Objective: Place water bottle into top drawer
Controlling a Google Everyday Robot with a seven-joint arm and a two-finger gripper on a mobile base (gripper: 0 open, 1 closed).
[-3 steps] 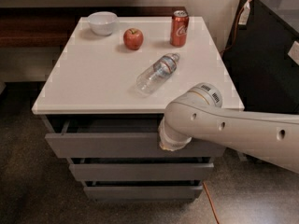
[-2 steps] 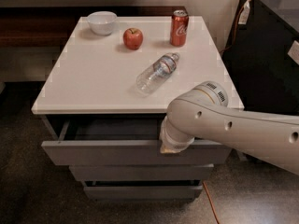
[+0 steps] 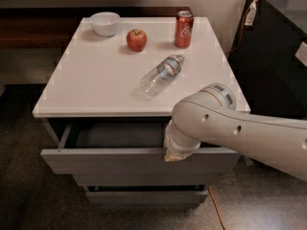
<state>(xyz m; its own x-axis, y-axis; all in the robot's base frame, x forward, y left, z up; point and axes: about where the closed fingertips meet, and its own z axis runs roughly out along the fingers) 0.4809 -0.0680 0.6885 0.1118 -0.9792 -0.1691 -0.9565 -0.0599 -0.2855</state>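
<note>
- Dark speckled floor (image 3: pixel 24 200) surrounds a grey drawer unit with a flat white tabletop (image 3: pixel 86 85). A brown wooden ledge (image 3: pixel 29 32) runs behind it on the left, and a black cabinet (image 3: pixel 273 61) stands just beside it on the right.
- At the back left of the tabletop sits a small round white bowl (image 3: pixel 105 23).
- To the right of the bowl is a red apple (image 3: pixel 136 40), stem up, and further right a red soda can (image 3: pixel 183 29) stands upright near the back right corner.
- The clear, ribbed plastic water bottle (image 3: pixel 161 74) with its grey-white label band lies on its side, right of the tabletop's middle. It is set diagonally, with the cap end towards the soda can and the base towards the front edge. It touches neither the apple nor the can, and the robot is not touching it.
- The top drawer (image 3: pixel 110 159), the widest, with a plain grey handleless front, stands pulled part way out beneath the tabletop's front edge. Its shallow grey interior is in shadow.
- Below it shows the front of a lower grey drawer (image 3: pixel 144 195), set further back.
- A pale, rounded robot arm (image 3: pixel 240 133) comes in from the right edge, passes the tabletop's front right corner and bends downwards.
- The gripper (image 3: pixel 175 152) at the arm's end sits at the top edge of the top drawer's front, right of its middle and largely hidden by the wrist. Whether it is parted or closed cannot be told.
- A thin orange cable (image 3: pixel 216 210) trails across the floor by the unit's lower right.
</note>
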